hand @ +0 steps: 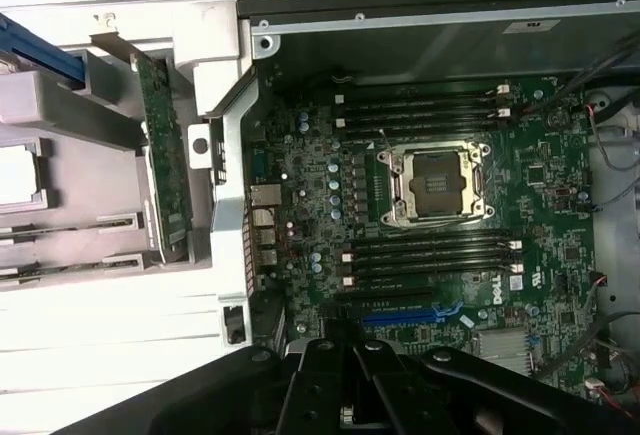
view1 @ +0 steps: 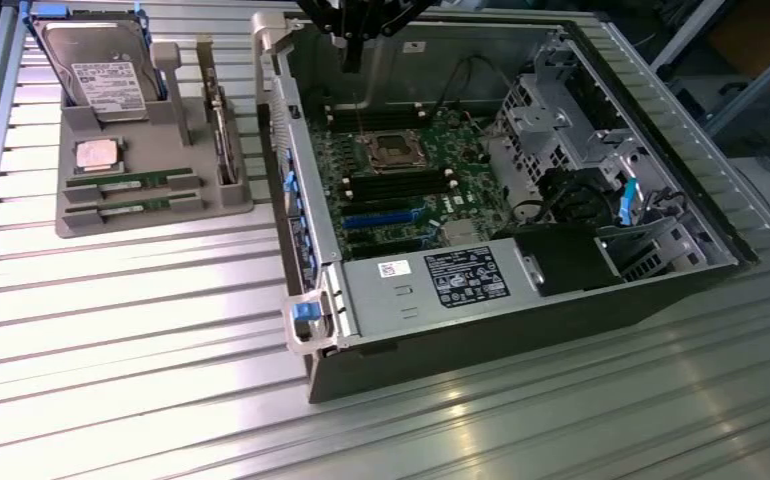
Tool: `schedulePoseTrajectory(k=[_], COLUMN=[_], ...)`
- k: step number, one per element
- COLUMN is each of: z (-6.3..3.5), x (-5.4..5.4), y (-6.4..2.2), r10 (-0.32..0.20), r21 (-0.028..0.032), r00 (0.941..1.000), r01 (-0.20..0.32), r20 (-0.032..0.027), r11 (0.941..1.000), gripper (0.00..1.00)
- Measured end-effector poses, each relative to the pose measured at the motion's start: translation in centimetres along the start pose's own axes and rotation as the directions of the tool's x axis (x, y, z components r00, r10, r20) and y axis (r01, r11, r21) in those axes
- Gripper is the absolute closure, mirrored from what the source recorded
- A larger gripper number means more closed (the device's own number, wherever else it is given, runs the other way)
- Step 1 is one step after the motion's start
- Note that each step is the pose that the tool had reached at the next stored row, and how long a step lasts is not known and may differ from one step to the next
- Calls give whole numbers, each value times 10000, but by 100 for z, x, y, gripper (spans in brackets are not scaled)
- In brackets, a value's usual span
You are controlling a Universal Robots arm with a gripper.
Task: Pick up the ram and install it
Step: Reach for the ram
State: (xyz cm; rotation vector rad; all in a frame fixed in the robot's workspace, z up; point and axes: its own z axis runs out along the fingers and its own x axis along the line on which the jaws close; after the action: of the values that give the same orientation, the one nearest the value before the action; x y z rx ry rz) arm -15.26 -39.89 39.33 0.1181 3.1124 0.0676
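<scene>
The black pincer, closed, hangs over the green motherboard in an open grey metal case. The case wall stands between it and the ram, thin green sticks in a grey tray well aside. The pincer's top is cropped.

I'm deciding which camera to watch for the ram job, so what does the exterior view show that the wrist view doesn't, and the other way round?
Exterior view: the labelled power supply, the drive cage, and the shut gripper above the case's far wall. Wrist view: fine board detail, like the rear port block and capacitor rows. Both: the open processor socket, black memory slots, blue slot, upright expansion card and the two ram sticks standing on edge in the gray holder.
</scene>
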Motion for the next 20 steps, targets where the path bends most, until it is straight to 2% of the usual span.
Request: schedulePoseTrajectory(k=[9,20], z=[-3,-7], x=[84,240], y=[-6,-18], r10=[0,0], r21=[0,0], r00=[10000,10000], r01=[0,0], r20=[0,0], r11=[10000,10000], gripper=[89,89])
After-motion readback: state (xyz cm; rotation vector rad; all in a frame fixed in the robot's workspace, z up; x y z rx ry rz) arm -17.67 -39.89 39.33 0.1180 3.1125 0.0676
